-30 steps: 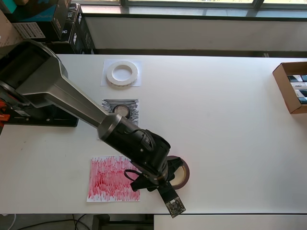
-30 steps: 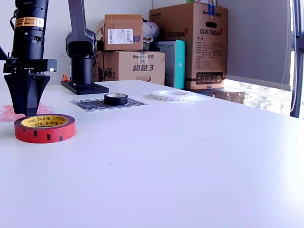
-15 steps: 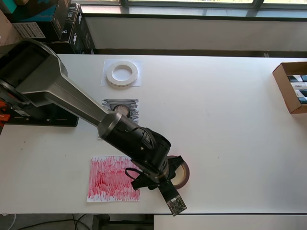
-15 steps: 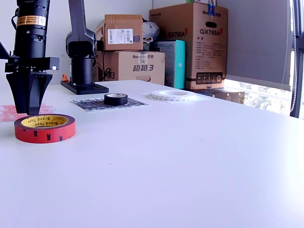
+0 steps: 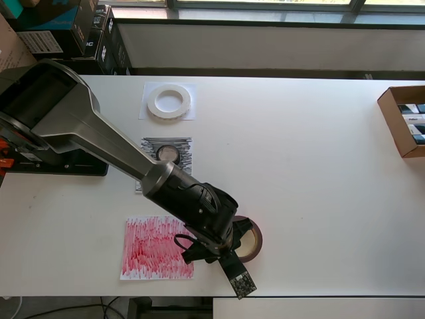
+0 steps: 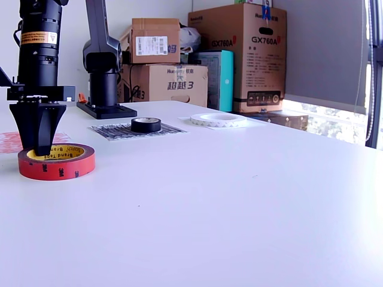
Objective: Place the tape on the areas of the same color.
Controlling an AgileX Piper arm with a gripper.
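Observation:
The dark maroon-brown tape ring (image 5: 256,243), red with a tan core in the exterior view (image 6: 60,165), lies on the bare table just right of the scribbled red patch (image 5: 151,248) in the overhead view. My gripper (image 6: 37,150) points straight down, its tips at the ring's rim on the exterior view's left; it looks open. In the overhead view the wrist hides most of the gripper (image 5: 238,232). The small black roll (image 5: 167,154) sits on the scribbled black patch (image 5: 150,146). The white ring (image 5: 169,102) sits on the white patch (image 5: 145,113).
The arm's base (image 5: 53,159) stands at the overhead view's left. An open cardboard box (image 5: 401,121) sits at the right edge. The table's near edge (image 5: 299,296) runs just below the red tape. Stacked cartons (image 6: 239,54) stand behind the table.
My gripper has come down from just above the red tape until its tips reach the ring's rim. The tapes have not moved.

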